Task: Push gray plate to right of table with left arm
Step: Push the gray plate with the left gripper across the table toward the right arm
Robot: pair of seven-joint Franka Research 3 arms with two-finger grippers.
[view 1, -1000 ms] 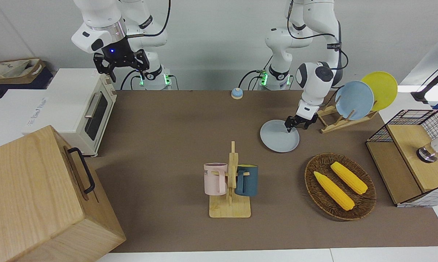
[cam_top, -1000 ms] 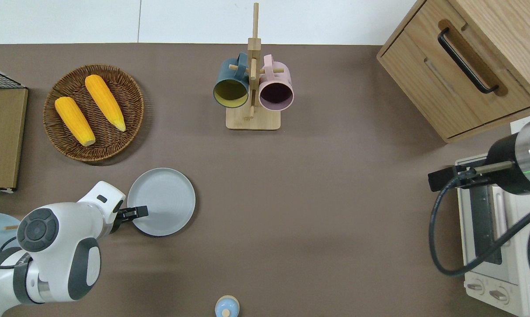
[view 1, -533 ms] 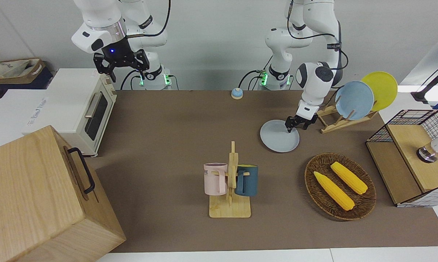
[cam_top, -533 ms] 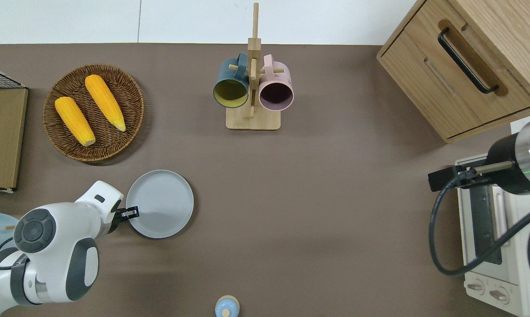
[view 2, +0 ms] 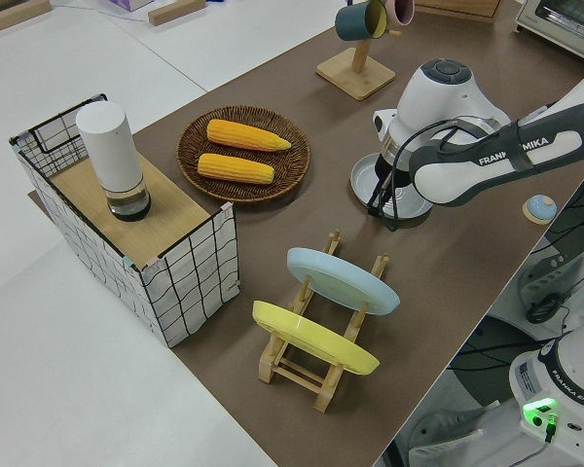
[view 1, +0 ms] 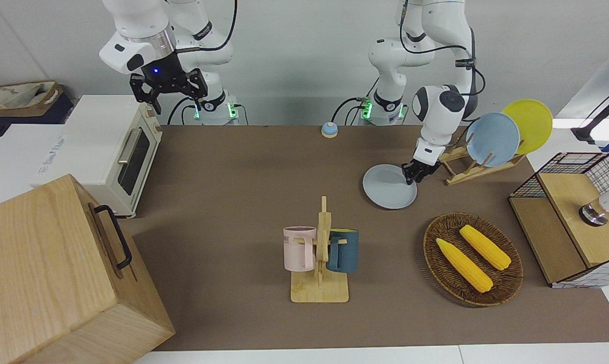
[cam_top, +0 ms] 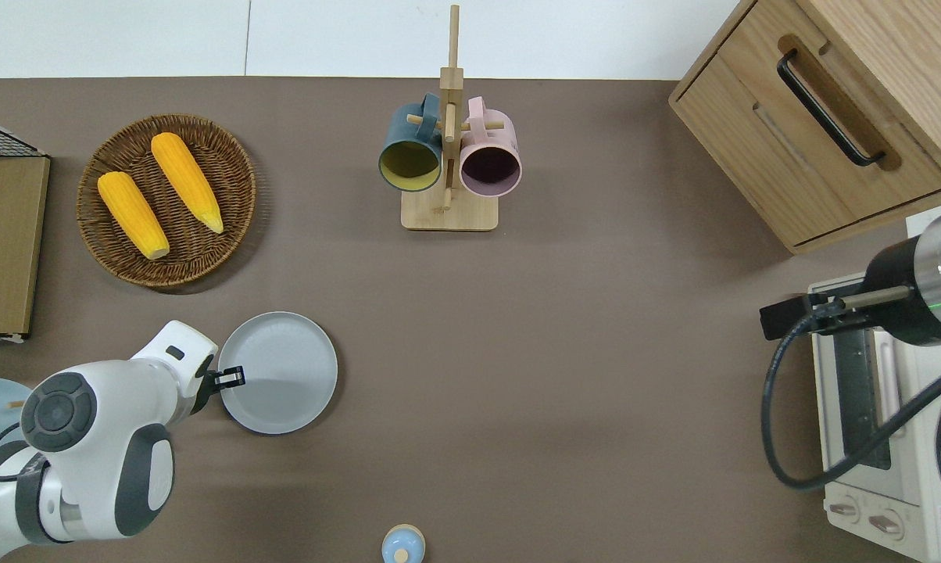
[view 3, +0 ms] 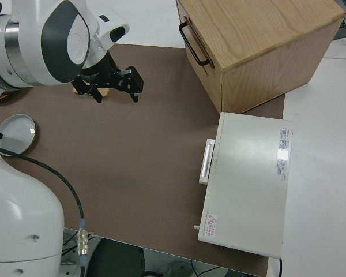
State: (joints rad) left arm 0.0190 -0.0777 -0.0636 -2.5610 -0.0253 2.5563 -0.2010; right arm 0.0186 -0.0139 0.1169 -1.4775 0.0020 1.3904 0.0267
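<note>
Over the last second the left gripper has closed and still sits low at the gray plate's rim, on the side facing the left arm's end of the bench. Its fingers are closed, pinching the rim. The plate shifted a little, toward that same end and toward the robots' edge, so it lies flat in the left arm's half of the bench, nearer the robots' edge than the opposite one. None of the trip toward the right arm's end is made yet; I judge the gripper is holding the rim so it can drag the plate

Writing: "FRANKA EMIKA" reads along the left arm. The pink mug carries dark letters, too partial to read. The right gripper is parked, fingers spread wide on nothing. The toaster oven has pale lettering and a red warning sticker, neither legible
</note>
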